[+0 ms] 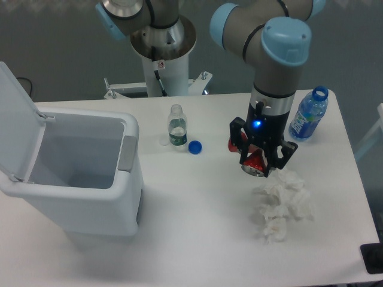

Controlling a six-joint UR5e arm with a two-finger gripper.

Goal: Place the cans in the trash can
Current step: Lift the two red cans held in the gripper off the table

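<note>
The trash can (90,206) is a large white bin at the left of the table. Its flip lid (15,119) stands open and the inside looks empty. My gripper (258,160) points down at the table's right middle, well to the right of the bin. Its black fingers are shut on a red can (254,164), which is tilted with its silver end facing the camera. Another patch of red (232,145) shows at the gripper's left side, mostly hidden. I cannot tell whether it is a second can.
A clear bottle with a green label (176,127) stands uncapped at the middle back, with a blue cap (194,147) beside it. A blue-labelled water bottle (308,115) stands at the back right. Crumpled white tissue (281,203) lies just in front of the gripper.
</note>
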